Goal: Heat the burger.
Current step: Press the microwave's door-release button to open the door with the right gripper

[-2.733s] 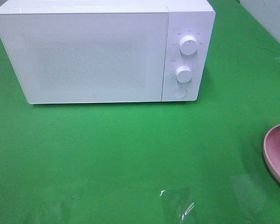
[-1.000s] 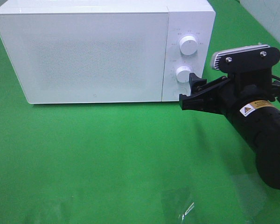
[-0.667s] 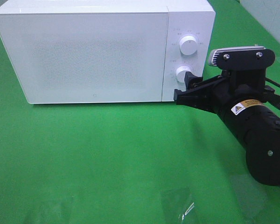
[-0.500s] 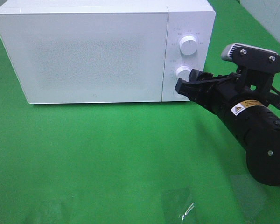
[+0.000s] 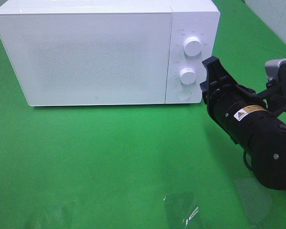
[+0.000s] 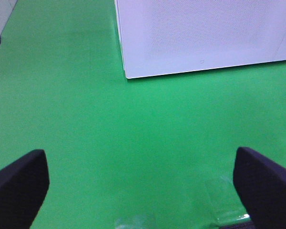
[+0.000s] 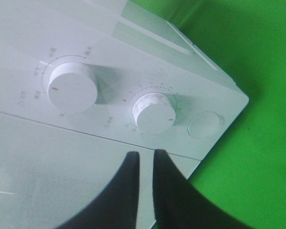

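The burger is out of view now. A white microwave (image 5: 95,52) stands at the back of the green cloth with its door closed. Its panel carries an upper knob (image 5: 193,46), a lower knob (image 5: 187,75) and a round button (image 5: 183,94). My right gripper (image 5: 211,64) hovers just right of the panel, near the lower knob, its fingers pressed almost together and holding nothing. The right wrist view shows those fingers (image 7: 131,164) pointing at the door edge below the lower knob (image 7: 155,112). My left gripper (image 6: 143,191) stands wide open over bare cloth in front of the microwave's left corner (image 6: 128,74).
The black right arm (image 5: 257,138) covers the table's right side. A patch of clear shiny film (image 5: 181,210) lies on the cloth near the front edge. A pale wall (image 5: 276,19) borders the back right corner.
The right gripper has closed from wide open, rolled onto its side and drawn back a little to the right of the control panel. The left gripper is unchanged.
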Robot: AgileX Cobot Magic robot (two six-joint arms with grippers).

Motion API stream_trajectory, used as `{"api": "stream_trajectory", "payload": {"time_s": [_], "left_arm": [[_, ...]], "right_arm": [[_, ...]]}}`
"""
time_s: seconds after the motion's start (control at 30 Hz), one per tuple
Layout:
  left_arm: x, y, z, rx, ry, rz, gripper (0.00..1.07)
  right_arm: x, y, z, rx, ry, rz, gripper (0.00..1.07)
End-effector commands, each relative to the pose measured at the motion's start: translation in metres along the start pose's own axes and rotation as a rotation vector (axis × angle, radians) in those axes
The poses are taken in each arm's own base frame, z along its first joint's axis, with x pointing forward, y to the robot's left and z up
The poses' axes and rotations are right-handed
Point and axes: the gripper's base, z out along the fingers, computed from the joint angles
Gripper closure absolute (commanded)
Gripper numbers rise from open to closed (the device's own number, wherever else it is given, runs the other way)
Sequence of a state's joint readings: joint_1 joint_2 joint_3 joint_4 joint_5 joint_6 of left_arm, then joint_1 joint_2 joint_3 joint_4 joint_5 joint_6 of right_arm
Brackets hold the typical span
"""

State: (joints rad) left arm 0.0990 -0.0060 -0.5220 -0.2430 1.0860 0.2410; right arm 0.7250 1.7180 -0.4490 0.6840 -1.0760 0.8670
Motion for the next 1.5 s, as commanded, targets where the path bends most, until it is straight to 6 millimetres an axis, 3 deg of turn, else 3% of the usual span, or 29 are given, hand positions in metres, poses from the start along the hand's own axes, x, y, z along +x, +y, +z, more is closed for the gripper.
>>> {"api": "stream_trajectory", "payload": {"time_s": [0.03,0.13,0.4,0.77,0.93,1.5], "left_arm": [[0.0,0.0,0.0,-0.001,-0.015,-0.004,0.09],[0.0,0.0,0.0,-0.001,-0.015,-0.004,0.09],[-0.001,0.0,0.0,-0.001,-0.014,-0.004,0.09],[-0.001,0.0,0.0,-0.001,-0.014,-0.004,0.09],[-0.001,0.0,0.0,-0.001,-0.014,-0.004,0.09],[-0.001,0.0,0.0,-0.001,-0.014,-0.004,0.09]], "right_arm": [[0.004,-0.001,0.001,0.04,0.034,0.225,1.07],[0.007,-0.004,0.001,0.081,0.057,0.313,1.07],[0.009,-0.011,0.003,0.117,0.056,0.318,1.07],[0.028,-0.028,0.017,0.172,0.092,0.365,1.07],[0.032,-0.031,0.032,0.182,0.105,0.354,1.07],[0.018,-0.037,0.091,0.196,0.102,0.352,1.07]]}}
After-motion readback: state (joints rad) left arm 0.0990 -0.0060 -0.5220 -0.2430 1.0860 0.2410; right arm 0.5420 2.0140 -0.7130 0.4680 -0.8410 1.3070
